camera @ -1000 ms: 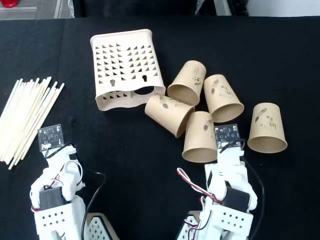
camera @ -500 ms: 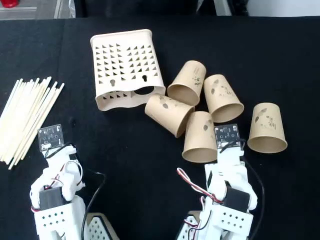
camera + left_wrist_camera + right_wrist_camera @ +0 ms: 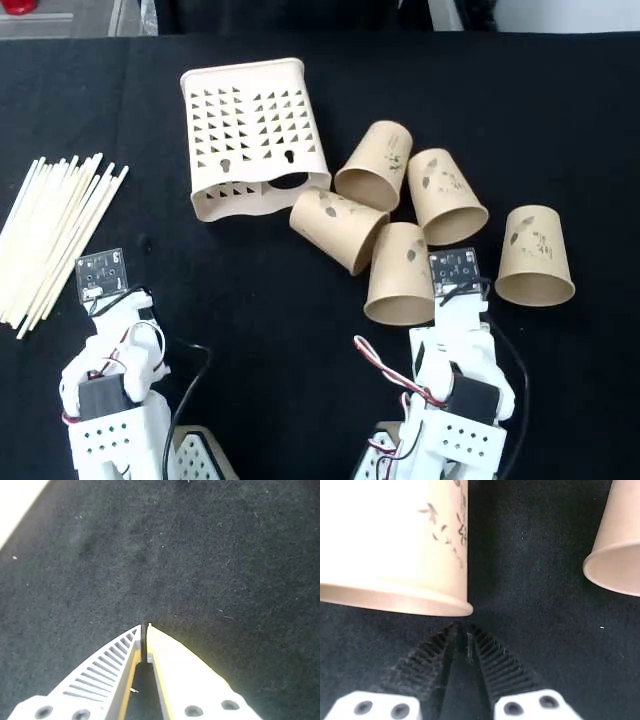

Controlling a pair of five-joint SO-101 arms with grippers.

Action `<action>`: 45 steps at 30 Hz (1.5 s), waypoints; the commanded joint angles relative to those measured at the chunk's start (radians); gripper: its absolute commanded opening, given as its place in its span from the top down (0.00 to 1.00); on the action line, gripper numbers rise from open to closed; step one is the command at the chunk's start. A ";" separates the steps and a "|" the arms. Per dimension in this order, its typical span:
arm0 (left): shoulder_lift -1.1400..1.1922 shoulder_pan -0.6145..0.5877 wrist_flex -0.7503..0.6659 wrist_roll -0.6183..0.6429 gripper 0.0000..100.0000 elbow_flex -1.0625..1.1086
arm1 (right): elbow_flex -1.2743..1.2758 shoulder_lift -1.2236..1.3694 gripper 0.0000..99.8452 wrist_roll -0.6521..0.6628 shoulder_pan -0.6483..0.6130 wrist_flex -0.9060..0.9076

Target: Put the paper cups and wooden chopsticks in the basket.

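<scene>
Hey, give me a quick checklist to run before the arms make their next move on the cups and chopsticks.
1. Left gripper empty: ok, shut over bare cloth.
2. Right gripper empty: ok, shut, tips just short of the rim of a paper cup.
3. Jaws open for a grasp: not ok, both shut.
4. Basket upright: not ok, it lies on its side.
5. Chopsticks unobstructed: ok, lying loose on the cloth beside the left arm.
</scene>
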 commanded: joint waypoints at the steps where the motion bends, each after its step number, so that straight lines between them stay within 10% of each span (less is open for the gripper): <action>1: -0.006 -0.007 0.002 0.000 0.96 0.016 | -0.007 -0.067 0.99 0.005 0.014 0.003; 41: -0.006 -0.007 0.002 0.000 0.96 0.016 | -0.008 -0.067 0.99 0.005 0.020 0.002; 45: -0.006 -0.007 0.002 0.000 0.96 0.016 | -0.177 -0.067 0.99 0.278 0.026 0.061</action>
